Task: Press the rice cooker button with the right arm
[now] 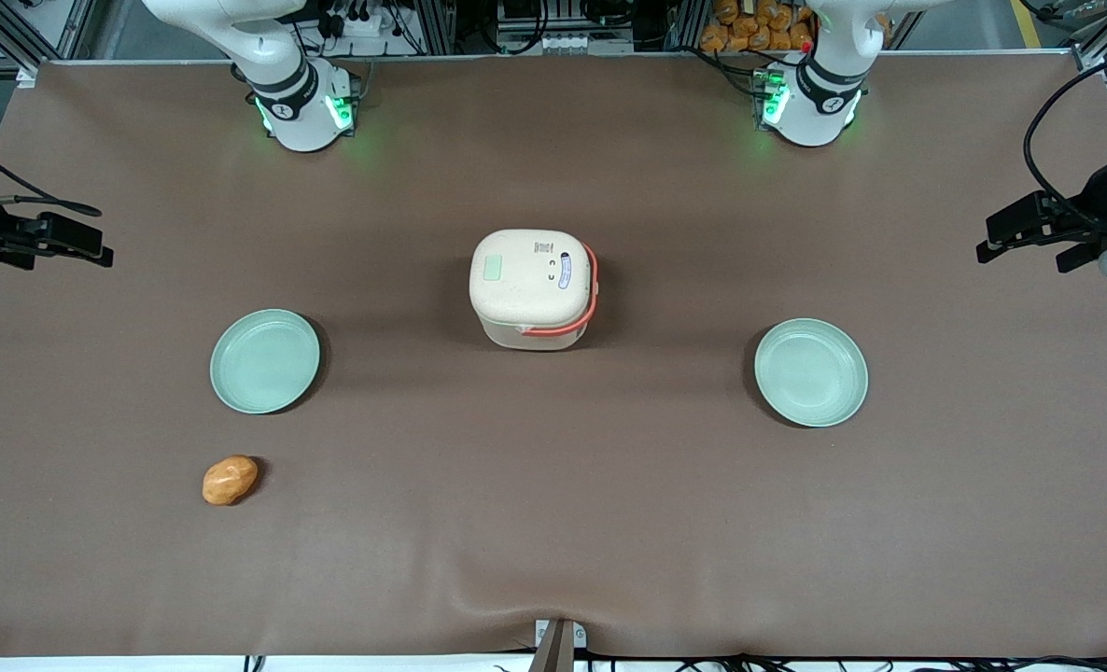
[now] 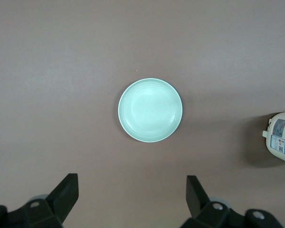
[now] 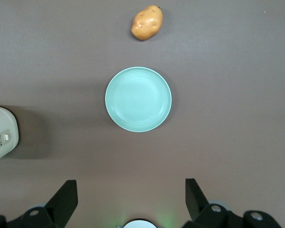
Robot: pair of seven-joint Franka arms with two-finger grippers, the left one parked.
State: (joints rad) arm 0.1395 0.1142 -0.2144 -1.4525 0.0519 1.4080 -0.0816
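The cream-beige rice cooker point(image 1: 532, 289) stands with its lid down at the middle of the table, a coral-orange band round it. The small pale-green button point(image 1: 494, 269) lies flat on the lid, on the side toward the working arm. My right arm's gripper point(image 1: 94, 233) hangs high at the working arm's end of the table, well away from the cooker. In the right wrist view the gripper point(image 3: 130, 183) is open with nothing between its fingers point(image 3: 66, 197). It sits above bare table near a green plate point(image 3: 138, 99), and only an edge of the cooker point(image 3: 1, 133) shows.
A pale green plate point(image 1: 265, 361) lies between the cooker and the working arm's end. An orange-brown potato point(image 1: 230, 480) lies nearer the front camera than it. A second plate point(image 1: 811, 372) lies toward the parked arm's end. Both arm bases point(image 1: 303, 107) stand at the table's back edge.
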